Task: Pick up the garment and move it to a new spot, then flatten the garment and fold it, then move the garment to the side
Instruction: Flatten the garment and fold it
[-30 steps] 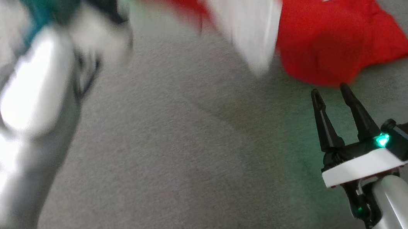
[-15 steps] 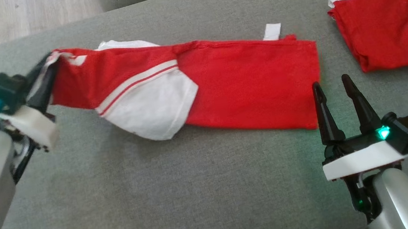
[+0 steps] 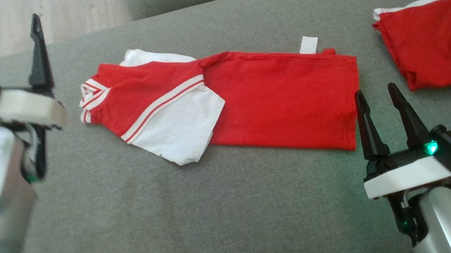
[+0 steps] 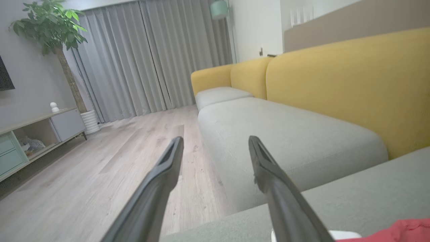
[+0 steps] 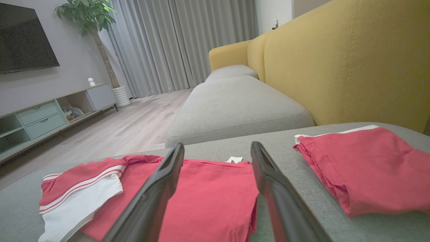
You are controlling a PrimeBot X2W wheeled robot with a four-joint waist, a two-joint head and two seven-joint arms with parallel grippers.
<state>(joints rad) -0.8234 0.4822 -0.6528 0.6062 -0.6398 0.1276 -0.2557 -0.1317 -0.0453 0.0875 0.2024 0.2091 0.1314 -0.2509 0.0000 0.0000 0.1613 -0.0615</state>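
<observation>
The garment (image 3: 273,95), a red shirt with a white sleeve and red-and-white trim, lies folded lengthwise across the grey sofa cushion (image 3: 202,215); it also shows in the right wrist view (image 5: 208,198), and its red edge (image 4: 406,230) peeks in at the lower right of the left wrist view. My left gripper (image 3: 11,26) stands open left of the collar end, apart from the cloth, empty. My right gripper (image 3: 376,95) is open just off the garment's near right corner, holding nothing.
A second folded red piece (image 3: 435,45) with a white band lies at the cushion's right. A yellow sofa back (image 5: 352,57) runs behind, another grey seat (image 5: 235,101) beyond. Wooden floor (image 4: 100,168), a TV cabinet (image 5: 50,114) and a potted plant (image 4: 50,27) lie to the left.
My left gripper let go of the garment's collar end, opened and pulled away to the left. The collar end dropped flat onto the cushion. The right gripper stayed open in place.
</observation>
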